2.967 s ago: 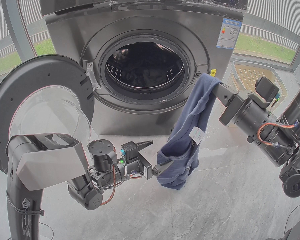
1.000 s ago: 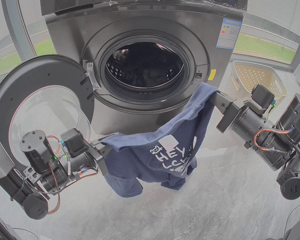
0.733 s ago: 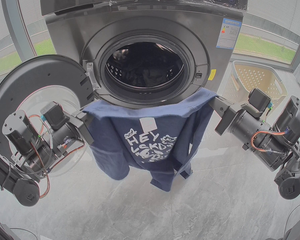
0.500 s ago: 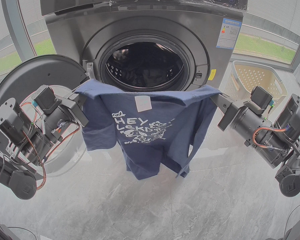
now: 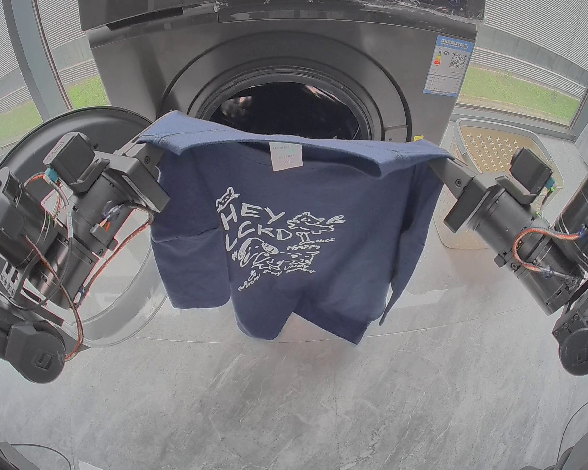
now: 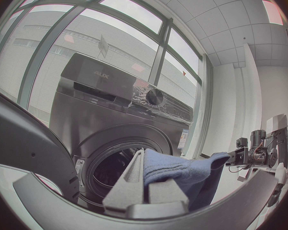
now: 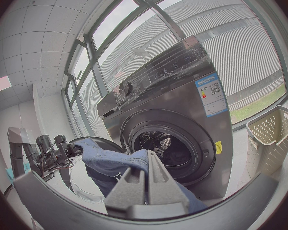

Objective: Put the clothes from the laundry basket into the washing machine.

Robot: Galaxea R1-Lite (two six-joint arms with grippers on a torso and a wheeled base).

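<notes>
- The left gripper [image 5: 145,150] was clenched on one upper corner of the navy T-shirt [image 5: 287,230]. In the left wrist view the cloth was pinched between the two fingers [image 6: 131,176], which were parted only by the thickness of the fabric.
- The right gripper [image 5: 440,162] was clenched on the opposite upper corner. In the right wrist view the fabric was bunched between its nearly closed fingers [image 7: 158,176].
- The T-shirt hung in the air, spread wide between the two grippers. Its white-printed side faced the head camera, and a white label [image 5: 286,155] sat just below the top edge.
- The top edge of the garment ran across the front of the washing machine [image 5: 144,60], covering the lower part of the drum opening in the head view.
- The lower hem hung free above the floor [image 5: 346,399].
- The door [image 5: 104,122] stood open toward the robot's left, behind the left arm.
- The laundry basket [image 5: 503,141] stood on the floor beside the machine on the robot's right, behind the right arm.
</notes>
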